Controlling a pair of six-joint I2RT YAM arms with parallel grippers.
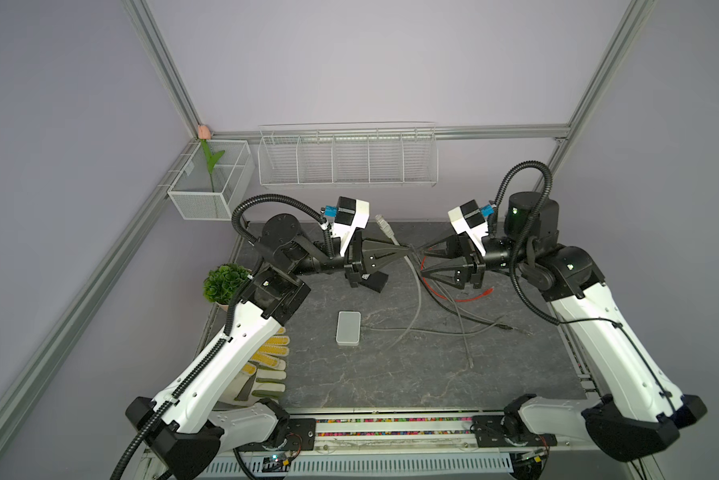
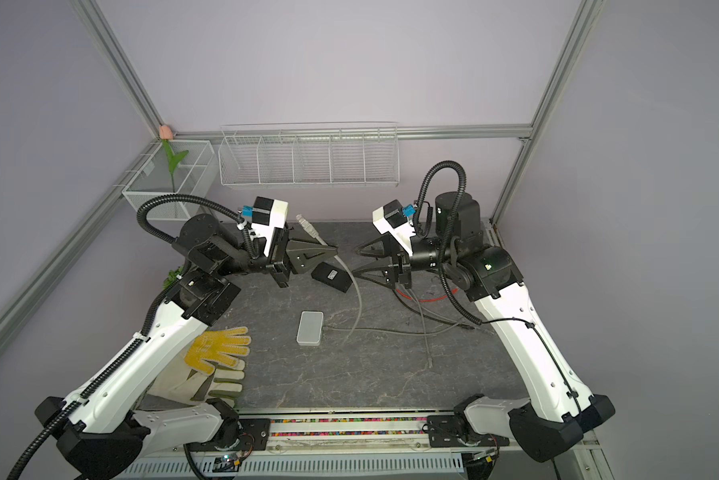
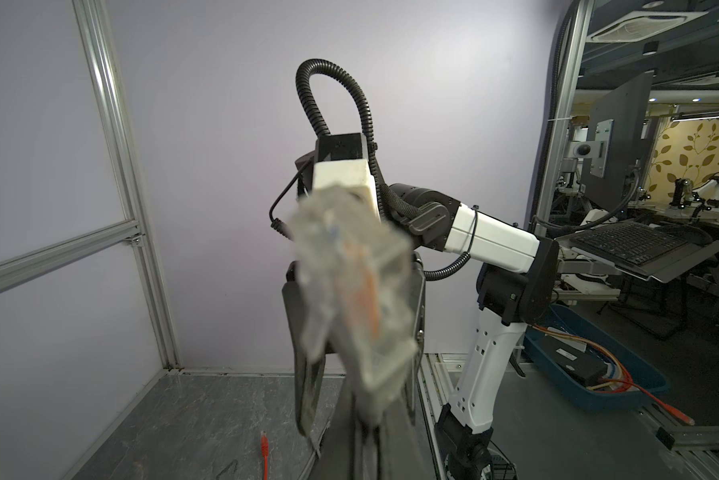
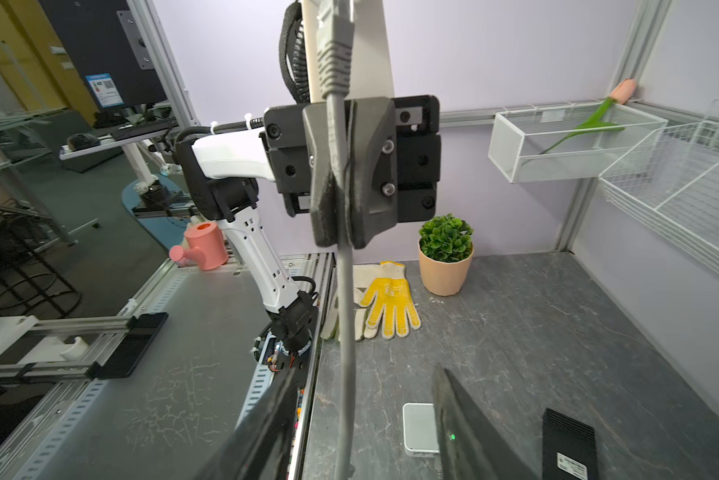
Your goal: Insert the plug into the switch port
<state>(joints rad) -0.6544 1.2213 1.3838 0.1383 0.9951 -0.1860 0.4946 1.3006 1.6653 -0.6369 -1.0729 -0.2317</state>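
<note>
Above the middle of the counter (image 1: 391, 374), the left hand (image 1: 407, 249) is clamping its fingers together on a grey cable (image 4: 346, 332), just below the plug (image 1: 382, 222). In both top views the clear plug (image 2: 302, 221) is sticking out toward 11 o'clock from that grip, off the counter and in no port (close and blurred, it is filling much of the left wrist view). At 3 o'clock, nearly tip to tip, the right hand (image 1: 423, 262) is facing the left one with its fingers standing apart, gripping nothing. The black switch box (image 2: 332, 276) is lying on the counter at 6 o'clock of the left hand's tips. A white box (image 1: 348, 328) is sitting farther toward 6 o'clock. Loose leads, among them a red cable (image 1: 470, 298), are lying under the right hand.
</note>
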